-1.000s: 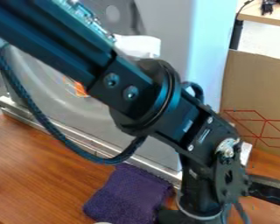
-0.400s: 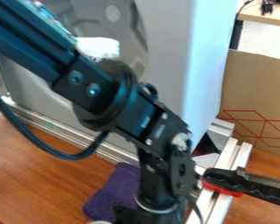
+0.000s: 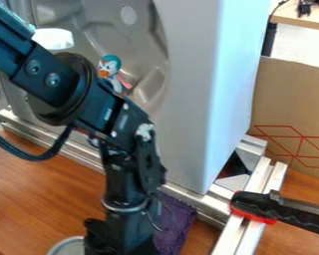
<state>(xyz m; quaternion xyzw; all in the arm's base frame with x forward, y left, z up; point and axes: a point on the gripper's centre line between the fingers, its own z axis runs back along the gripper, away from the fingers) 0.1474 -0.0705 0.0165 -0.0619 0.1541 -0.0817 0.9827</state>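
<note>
Watching the purple cloth at six o'clock, I judge a bad grasp the likeliest trouble: the black gripper, between six and seven, hides part of it from me. I cannot tell whether the jaws are open, closed or gripping any fabric. If I misread the depth, I could scrape the wooden table or merely drag the cloth, bunching it. Its upper edge lies beside the metal rail, so a sideways pull towards one o'clock could snag it there.

At seven sits a round pot, near enough that a careless swing that way might knock it. Between four and five, a black-and-red handle overhangs the rails; sweeping wide that way could jolt it. Above, the arm passes in front of the grey panel and the toy penguin at eleven, so lifting carelessly risks a bump, and the looped cable, towards nine, could catch.
</note>
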